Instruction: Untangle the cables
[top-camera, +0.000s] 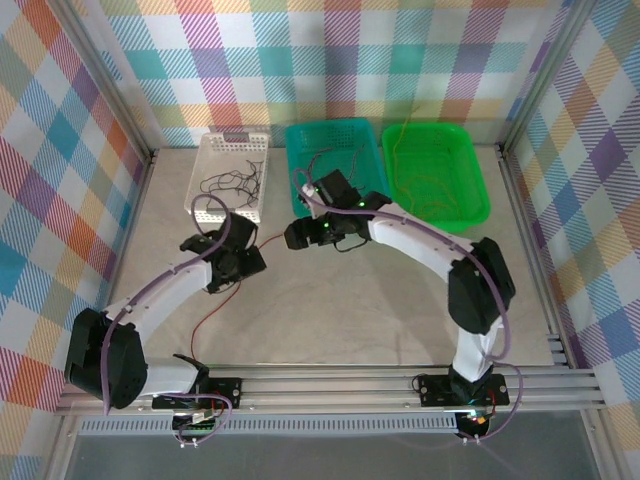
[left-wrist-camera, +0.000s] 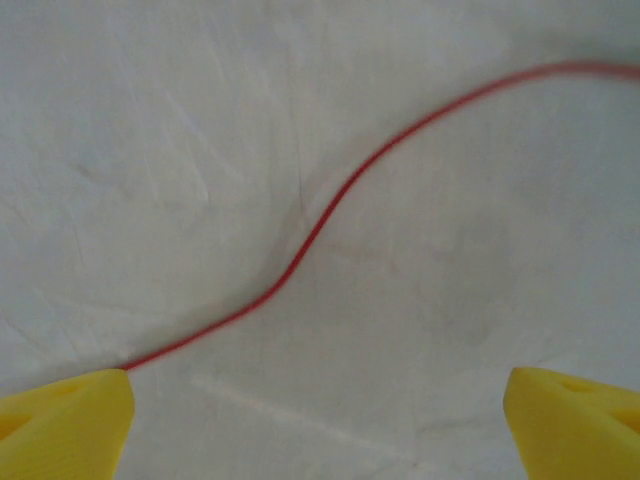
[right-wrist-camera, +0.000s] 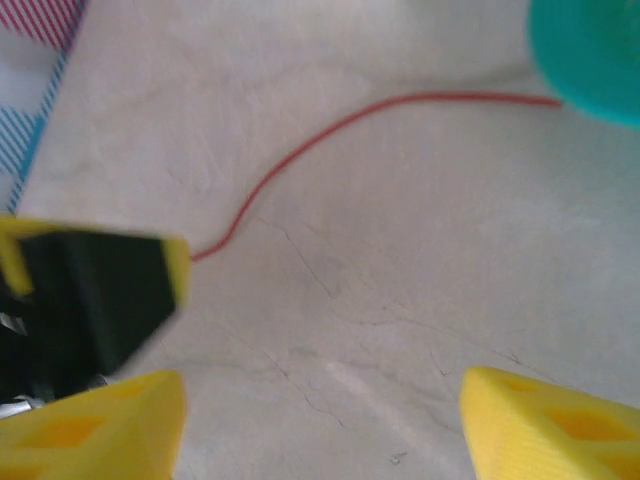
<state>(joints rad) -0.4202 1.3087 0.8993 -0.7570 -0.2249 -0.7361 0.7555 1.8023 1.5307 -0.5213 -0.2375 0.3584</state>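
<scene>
Both the left end effector (left-wrist-camera: 318, 390) and right end effector (right-wrist-camera: 322, 390) stood wide, empty. The red cable (left-wrist-camera: 320, 220) lay on the desk (left-wrist-camera: 480, 260), eight to two o'clock; so thin, we could miss it.

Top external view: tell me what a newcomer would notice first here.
Three containers line the far edge of the table: a white basket, a teal basket and a bright green basket. In front of them both arms bend inward, with the left gripper and right gripper open and close together above a thin red cable that snakes across the pale surface.
</scene>
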